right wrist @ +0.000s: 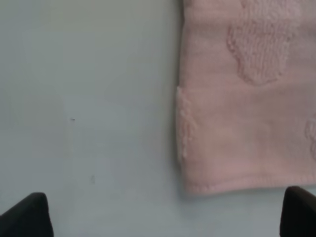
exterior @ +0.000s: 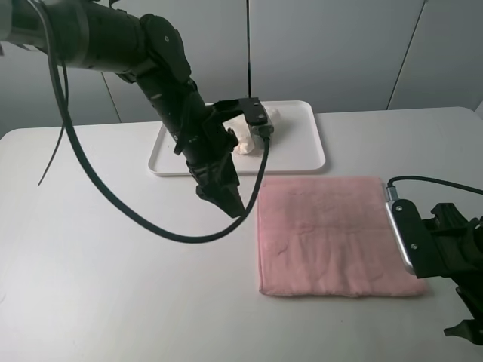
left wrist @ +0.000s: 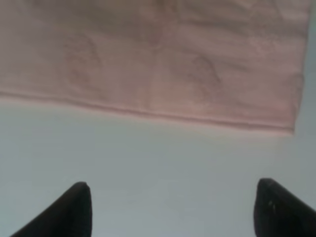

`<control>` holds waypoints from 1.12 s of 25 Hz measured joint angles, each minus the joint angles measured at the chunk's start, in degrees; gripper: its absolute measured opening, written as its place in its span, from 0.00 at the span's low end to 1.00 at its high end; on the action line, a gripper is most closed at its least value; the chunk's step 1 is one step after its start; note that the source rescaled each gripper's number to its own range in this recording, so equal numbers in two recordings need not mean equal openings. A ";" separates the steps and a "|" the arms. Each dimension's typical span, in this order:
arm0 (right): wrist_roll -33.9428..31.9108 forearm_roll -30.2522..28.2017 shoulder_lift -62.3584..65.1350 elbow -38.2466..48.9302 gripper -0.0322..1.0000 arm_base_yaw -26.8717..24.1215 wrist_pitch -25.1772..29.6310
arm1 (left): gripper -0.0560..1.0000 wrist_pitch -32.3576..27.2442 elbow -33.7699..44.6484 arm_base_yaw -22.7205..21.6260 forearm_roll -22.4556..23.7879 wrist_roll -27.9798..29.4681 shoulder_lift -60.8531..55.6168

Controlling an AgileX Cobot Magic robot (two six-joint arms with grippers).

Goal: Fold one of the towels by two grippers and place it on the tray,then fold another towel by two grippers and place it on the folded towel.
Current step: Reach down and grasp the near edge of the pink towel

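The pink towel (exterior: 332, 234) lies flat on the white counter (exterior: 113, 264), just in front of the white tray (exterior: 302, 143); a cream towel (exterior: 245, 139) sits bunched on the tray, partly hidden by the left arm; the left hand (left wrist: 173, 207) hangs beside the pink towel's left edge, fingers wide, empty; the right hand (right wrist: 163, 217) is near its right front corner, also wide and empty.

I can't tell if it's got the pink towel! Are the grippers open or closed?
Left gripper: open, holding nothing.
Right gripper: open, holding nothing.
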State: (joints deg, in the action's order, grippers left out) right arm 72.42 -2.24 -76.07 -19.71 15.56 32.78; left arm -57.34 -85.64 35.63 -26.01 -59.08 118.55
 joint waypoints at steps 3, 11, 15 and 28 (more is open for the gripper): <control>0.13 0.00 -0.60 0.00 1.00 0.00 -0.12 | 0.87 1.94 0.36 5.95 8.42 4.06 0.00; -0.11 0.23 -0.98 0.00 1.00 0.00 -0.27 | 0.87 5.05 0.36 14.03 12.58 7.86 1.27; -1.57 0.08 -0.98 0.00 1.00 0.00 -0.51 | 0.87 5.16 0.69 16.87 12.82 10.66 2.35; -5.00 -1.52 -0.98 0.00 1.00 0.00 -1.55 | 0.87 4.31 0.97 20.99 14.92 15.72 5.94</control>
State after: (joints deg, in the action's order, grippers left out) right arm 67.42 -3.76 -77.05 -19.71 15.56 31.23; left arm -53.03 -84.67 56.62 -11.09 -43.36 124.50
